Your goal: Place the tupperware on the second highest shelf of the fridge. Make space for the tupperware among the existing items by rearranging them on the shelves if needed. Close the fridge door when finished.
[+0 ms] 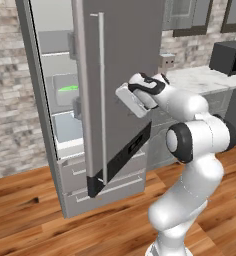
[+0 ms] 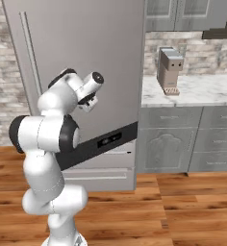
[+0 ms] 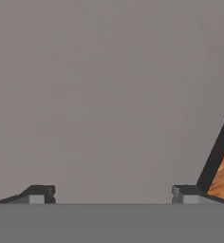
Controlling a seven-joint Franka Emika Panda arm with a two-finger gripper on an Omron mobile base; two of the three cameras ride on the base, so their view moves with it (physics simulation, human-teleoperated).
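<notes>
Closing stage: the gripper, jaws spread wide and empty, faces the fridge door. A glancing push may slip, leaving the fridge ajar.

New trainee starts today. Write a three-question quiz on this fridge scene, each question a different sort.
1. True or false: the fridge door is fully shut.
2. What does the gripper face in the hand view? A) a shelf B) the door's flat outer face C) the floor
3. Fill in: the gripper's jaws stand ____ with nothing between them.

Key:
1. False; in the left base view it stands ajar and the fridge interior shows beside it.
2. B
3. open
</notes>
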